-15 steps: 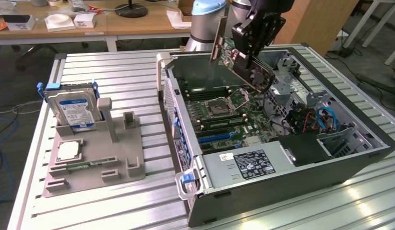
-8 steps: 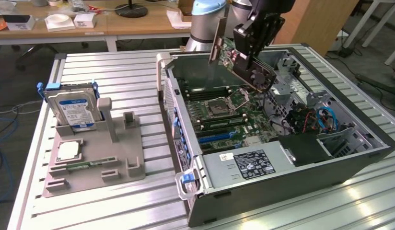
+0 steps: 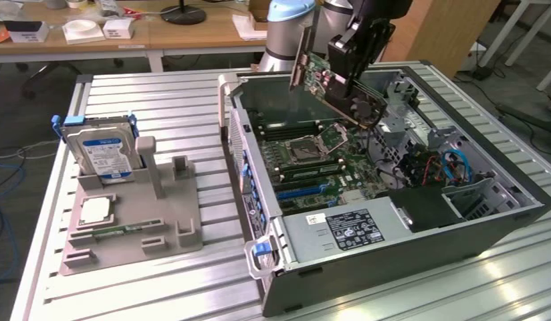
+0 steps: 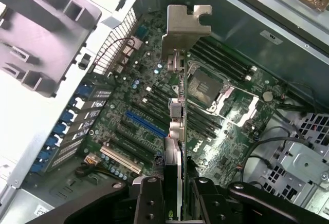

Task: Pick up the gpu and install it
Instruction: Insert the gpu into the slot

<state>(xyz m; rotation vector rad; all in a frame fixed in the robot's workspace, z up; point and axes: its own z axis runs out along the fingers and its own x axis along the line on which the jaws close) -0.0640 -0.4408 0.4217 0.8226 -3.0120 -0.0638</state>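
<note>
A slotted metal table [image 3: 150,100] is carrying an open computer case [image 3: 418,234], which is lying on its side with the motherboard [image 3: 315,164] facing up. At the exterior view's left, a gray holder [image 3: 173,224] is keeping a hard drive [image 3: 101,154] upright in one slot. The arm is reaching in over the case from the far side. Its gripper [image 4: 176,185] is standing partly closed and gripping the gpu [image 3: 315,70] near its middle. In the wrist view the card is showing edge-on, running straight out from between the two black fingers [image 4: 149,198], one pressing on each flat face. Its silvery bracket [image 4: 185,29] is sitting at one end. The gpu is hanging tilted in the air above the motherboard, touching no slot.
</note>
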